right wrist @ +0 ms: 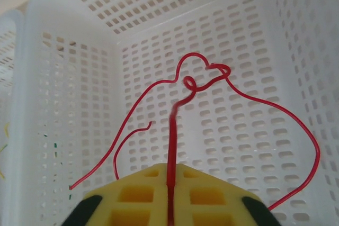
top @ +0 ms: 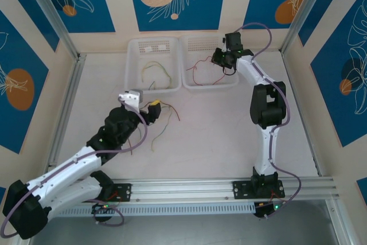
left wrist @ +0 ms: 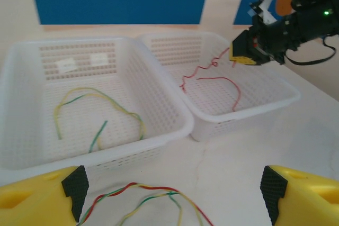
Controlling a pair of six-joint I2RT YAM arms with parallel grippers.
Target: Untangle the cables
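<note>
White baskets [top: 129, 64], two, one red cable [right wrist: 243, 96] clenched in right fingers [right wrist: 151, 197], one yellow-green cable [left wrist: 85, 90], left fingers [top: 153, 106] released

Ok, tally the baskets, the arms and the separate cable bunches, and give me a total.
Baskets: 2
Arms: 2
Cable bunches: 3 (yellow-green bunch in the left basket, red bunch in the right basket, tangle on the table)
Total: 7
</note>
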